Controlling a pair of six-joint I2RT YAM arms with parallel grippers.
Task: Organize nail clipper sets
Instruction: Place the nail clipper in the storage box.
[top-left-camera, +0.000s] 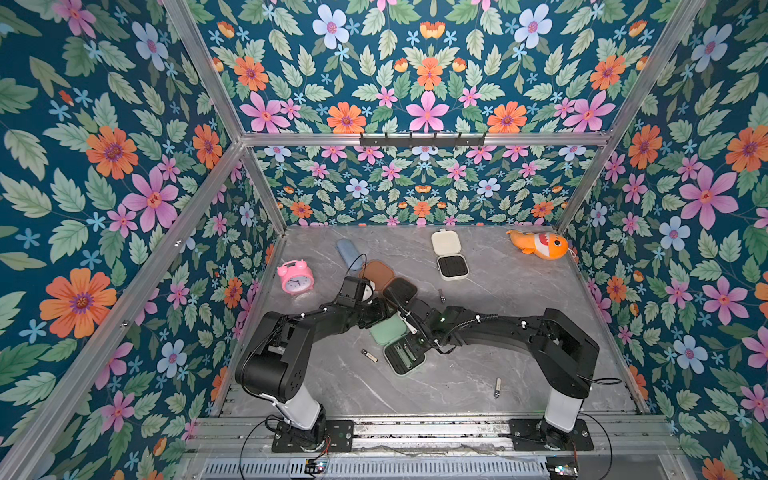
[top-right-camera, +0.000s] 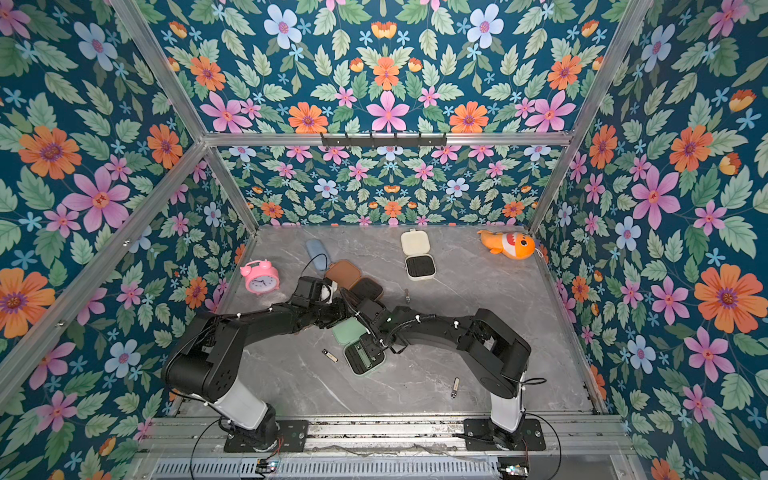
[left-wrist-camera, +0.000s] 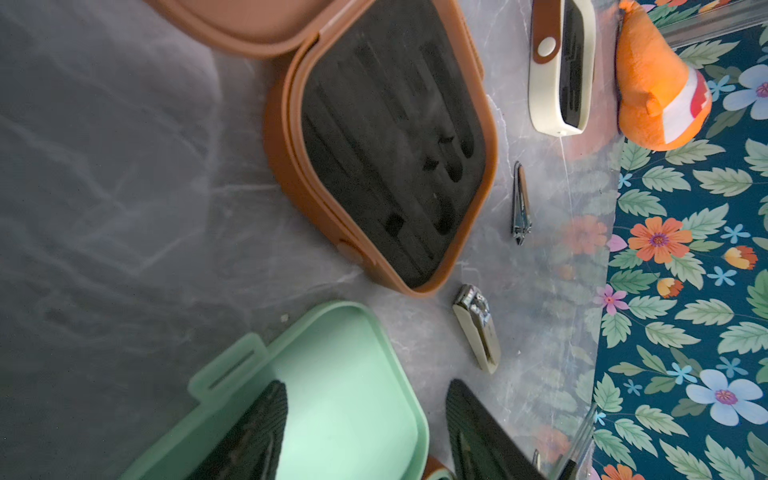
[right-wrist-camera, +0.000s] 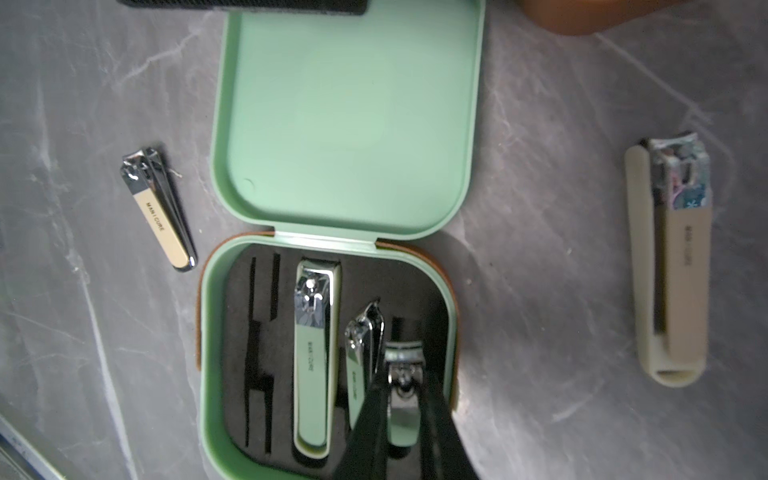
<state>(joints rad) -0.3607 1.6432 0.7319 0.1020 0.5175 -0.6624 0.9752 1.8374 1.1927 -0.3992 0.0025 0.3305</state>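
Right gripper (right-wrist-camera: 402, 376) pinches green clipper (right-wrist-camera: 401, 424) over mint case (right-wrist-camera: 210, 374) insert; next, seat it in a slot. Left gripper (left-wrist-camera: 365, 436) half-open, empty.

Item 1: pink alarm clock (top-left-camera: 295, 277) with twin bells, standing upright near the left edge of the grey marbled surface (top-left-camera: 478, 386).
Item 2: blue oblong pouch (top-left-camera: 348, 250), lying flat behind the clock, towards the back wall.
Item 3: orange plush fish (top-left-camera: 539, 245) with a white-and-red mouth, lying in the back right corner.
Item 4: black hook rail (top-left-camera: 422, 140), mounted on the crossbar of the aluminium frame (top-left-camera: 291, 139).
Enclosure: floral wallpaper (top-left-camera: 415, 62) on a dark teal ground, covering all visible walls.
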